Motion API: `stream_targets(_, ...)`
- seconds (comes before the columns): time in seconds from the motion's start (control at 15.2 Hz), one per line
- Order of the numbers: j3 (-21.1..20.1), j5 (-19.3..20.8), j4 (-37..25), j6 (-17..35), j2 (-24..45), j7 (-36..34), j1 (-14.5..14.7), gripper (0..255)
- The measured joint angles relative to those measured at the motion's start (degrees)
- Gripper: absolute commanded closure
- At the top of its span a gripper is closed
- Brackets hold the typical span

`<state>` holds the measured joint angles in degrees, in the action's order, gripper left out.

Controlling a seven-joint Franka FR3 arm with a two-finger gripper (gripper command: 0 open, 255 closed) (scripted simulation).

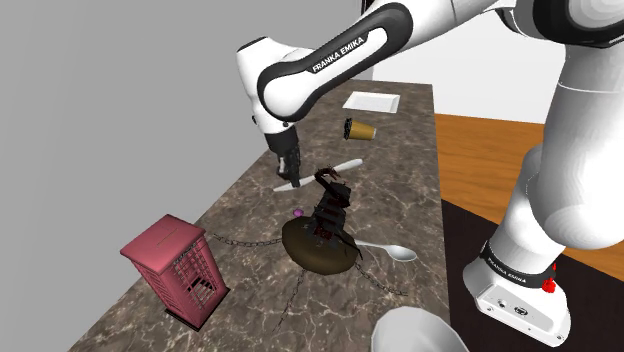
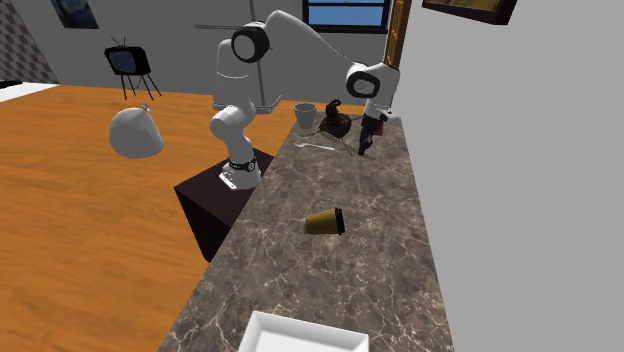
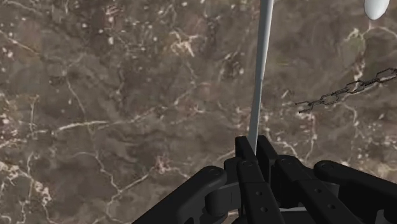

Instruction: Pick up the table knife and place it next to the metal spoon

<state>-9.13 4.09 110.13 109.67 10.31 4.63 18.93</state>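
Note:
The table knife (image 1: 325,174) is a slim pale grey piece over the brown marble counter (image 1: 260,210). My gripper (image 1: 290,172) is shut on one end of it. From the wrist the blade (image 3: 259,76) runs straight out from between my fingers (image 3: 245,149), which clasp it. I cannot tell whether it rests on the stone or hangs just above it. The metal spoon (image 1: 392,250) lies nearer the stand, past a dark pouch; its bowl (image 3: 380,6) sits beyond the knife's far end. From across the counter my gripper (image 2: 366,146) points down at the knife.
A dark brown pouch (image 1: 318,250) with a chain (image 3: 343,92) and a black figure (image 1: 332,200) sit between knife and spoon. A pink phone-booth box (image 1: 175,268), a tipped brown paper cup (image 1: 360,129), a white tray (image 1: 372,101) and a white bowl (image 1: 420,335) share the counter.

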Motion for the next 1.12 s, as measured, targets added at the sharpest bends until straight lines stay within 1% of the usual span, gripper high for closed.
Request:
stream_targets(0.53, 0.13, 0.55, 2.67, 4.97, 2.28, -0.51, 0.06, 255)
stream_targets(0.86, 0.16, 0.60, 2.94, 5.43, 2.49, -0.54, 0.05, 255)
stream_targets(0.92, 0.16, 0.61, 2.93, 5.44, 2.51, -0.54, 0.05, 0)
stream_targets(1.12, 0.15, 0.60, 2.91, 5.46, 2.57, -0.53, 0.07, 0)
